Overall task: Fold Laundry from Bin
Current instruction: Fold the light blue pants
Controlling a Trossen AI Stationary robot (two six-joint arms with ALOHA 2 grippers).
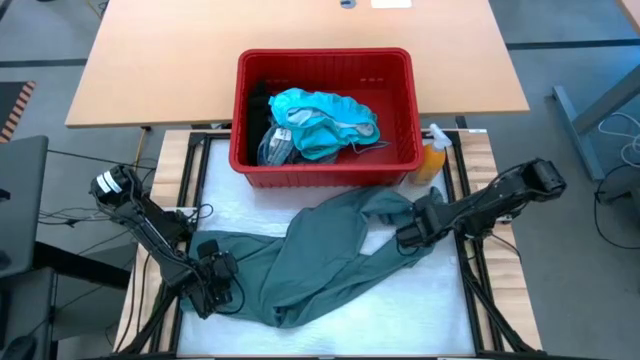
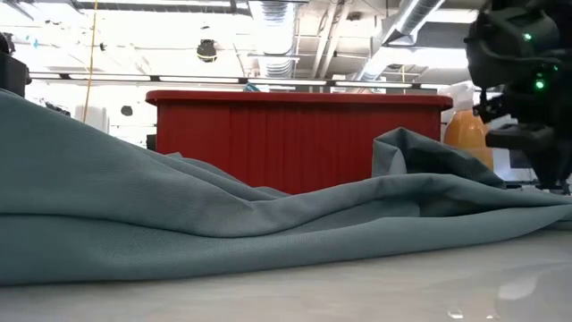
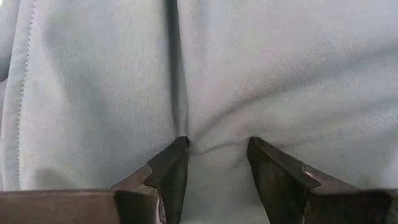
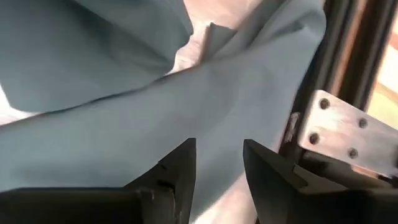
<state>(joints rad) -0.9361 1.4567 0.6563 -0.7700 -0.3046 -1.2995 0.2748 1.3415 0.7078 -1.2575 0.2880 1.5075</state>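
Laundry, item one: grey-green garment (image 1: 320, 265) spread in loose folds across the white work surface (image 1: 440, 300), in front of the bin (image 1: 325, 165). Bin: red, slotted sides, at the table's far edge, holding teal garments (image 1: 320, 120), a striped cloth (image 1: 275, 148) and a black piece (image 1: 258, 105). Orange spray bottle (image 1: 432, 160) beside the bin's right corner. No legible writing or brand marks in any view.

Left gripper (image 1: 215, 280): at the garment's left end; its wrist view shows the fingers (image 3: 171, 174) pinching a ridge of cloth. Right gripper (image 1: 415, 230): at the garment's right end; fingers (image 4: 180, 171) apart, cloth beneath, grip not discernible. Only the high view shows the bin's contents; the low view shows just its red wall behind raised folds.
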